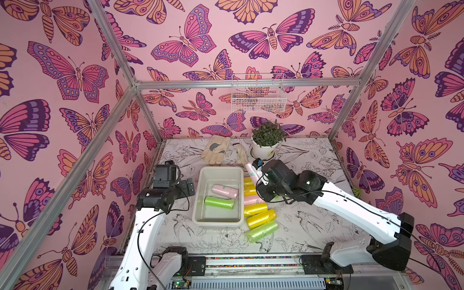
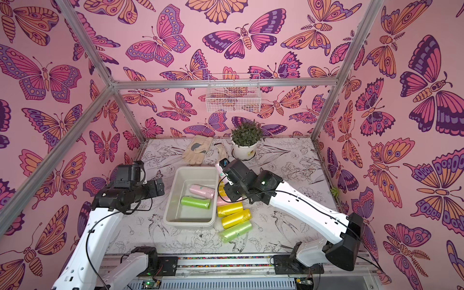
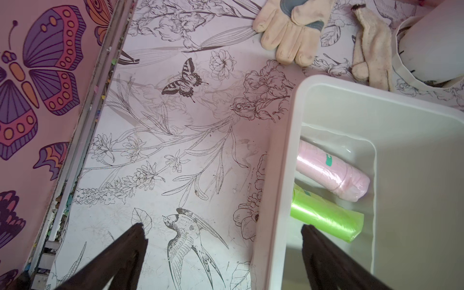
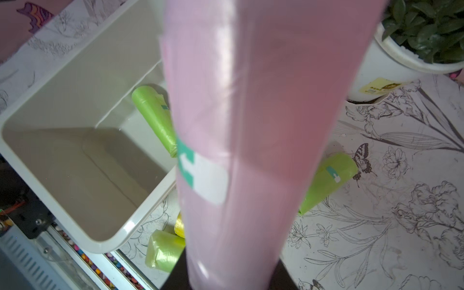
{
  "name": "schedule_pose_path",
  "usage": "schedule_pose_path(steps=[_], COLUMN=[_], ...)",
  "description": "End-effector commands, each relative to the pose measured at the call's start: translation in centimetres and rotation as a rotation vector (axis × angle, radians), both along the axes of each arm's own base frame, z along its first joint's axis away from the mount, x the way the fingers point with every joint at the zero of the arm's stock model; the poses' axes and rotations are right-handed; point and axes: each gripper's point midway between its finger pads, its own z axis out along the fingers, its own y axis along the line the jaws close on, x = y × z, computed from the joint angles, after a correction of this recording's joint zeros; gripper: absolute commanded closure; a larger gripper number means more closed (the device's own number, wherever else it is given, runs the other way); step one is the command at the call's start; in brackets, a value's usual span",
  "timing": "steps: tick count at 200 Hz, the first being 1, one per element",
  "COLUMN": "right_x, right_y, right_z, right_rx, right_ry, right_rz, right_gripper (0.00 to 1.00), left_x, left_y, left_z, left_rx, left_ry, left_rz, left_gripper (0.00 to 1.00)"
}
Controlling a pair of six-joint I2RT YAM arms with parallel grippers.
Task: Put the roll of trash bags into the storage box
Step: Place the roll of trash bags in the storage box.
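Note:
The storage box (image 1: 200, 190) (image 2: 170, 198), an off-white tub, stands mid-table with a pink roll (image 1: 225, 191) and a green roll (image 1: 219, 202) lying inside. My right gripper (image 1: 256, 173) is shut on a pink roll of trash bags (image 1: 250, 168) (image 2: 220, 170), held off the table beside the box's far right corner. In the right wrist view this roll (image 4: 251, 113) fills the middle, and the fingers are mostly hidden behind it. My left gripper (image 3: 223, 227) (image 1: 187, 186) is open and empty, one finger over the table, the other over the box's left rim (image 3: 273, 190).
Several loose rolls lie right of the box: yellow ones (image 1: 255, 209) (image 1: 261, 218), a green one (image 1: 261, 231) and a pink one (image 1: 252, 200). Work gloves (image 1: 216, 149) and a potted plant (image 1: 266, 148) sit at the back. A wire basket (image 1: 258, 94) hangs on the back wall.

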Motion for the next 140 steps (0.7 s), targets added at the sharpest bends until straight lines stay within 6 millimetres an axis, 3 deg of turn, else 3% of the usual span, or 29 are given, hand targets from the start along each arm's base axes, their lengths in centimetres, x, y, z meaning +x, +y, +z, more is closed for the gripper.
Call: schedule_pose_path(steps=[1, 36, 57, 94, 104, 121, 140], right_x=[-1.2, -4.4, -6.2, -5.3, -4.9, -4.7, -4.6], right_y=[0.4, 2.3, 3.6, 5.1, 5.6, 6.6, 8.0], right_z=[2.6, 2.9, 2.3, 0.7, -0.4, -1.1, -1.7], right_rx=[-0.033, -0.006, 0.003, -0.079, -0.119, -0.138, -0.151], right_ry=[-0.107, 0.015, 0.086, 0.093, 0.104, 0.11, 0.126], right_rz=[0.098, 0.253, 0.374, 0.419, 0.432, 0.463, 0.512], right_gripper=[1.0, 1.0, 1.0, 1.0, 1.0, 1.0, 1.0], left_x=[-0.2, -0.5, -0.9, -3.5, -3.9, -3.3, -3.1], left_y=[-1.0, -1.8, -3.7, -7.7, -7.2, -4.3, -4.5], left_z=[-0.5, 0.3, 1.3, 3.3, 3.0, 2.2, 2.7], left_rx=[-0.015, -0.033, -0.107, -0.339, -0.301, -0.175, -0.241], left_ry=[0.014, -0.018, -0.049, -0.013, -0.007, -0.037, -0.082], left_rz=[-0.036, -0.066, -0.151, -0.282, -0.288, -0.173, -0.179], left_gripper=[0.0, 0.0, 0.0, 0.0, 0.0, 0.0, 0.0])
